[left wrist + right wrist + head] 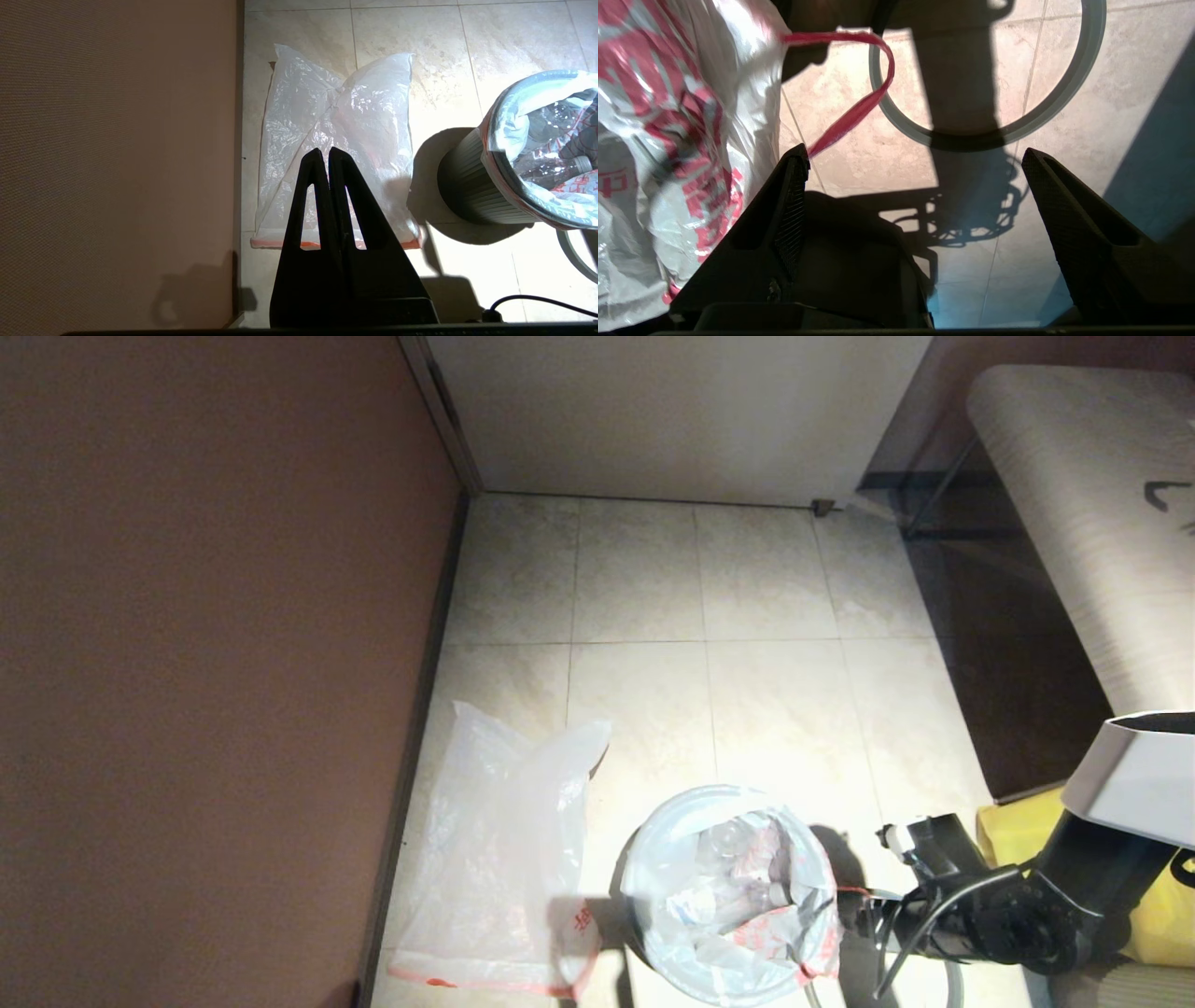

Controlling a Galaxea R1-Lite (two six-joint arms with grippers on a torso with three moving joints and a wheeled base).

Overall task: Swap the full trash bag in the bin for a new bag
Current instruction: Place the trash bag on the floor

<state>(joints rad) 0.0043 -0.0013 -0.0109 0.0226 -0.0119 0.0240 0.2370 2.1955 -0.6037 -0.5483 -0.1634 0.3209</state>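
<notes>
Pale floor tiles (766, 709) carry everything. Right gripper (915, 158), jaws spread, has the red loop (859, 107) just off one jaw: close squarely on it, then lift the full bag (747, 905) from the bin (472, 196). Left gripper (329, 154), jaws pressed together, hangs over the new bag (504, 859).

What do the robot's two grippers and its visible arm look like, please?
The left gripper has matte black, triangular fingers with slot cut-outs. The right gripper has similar black fingers with ribbed pads. The right arm is black with a white shell and a looping black cable.
</notes>
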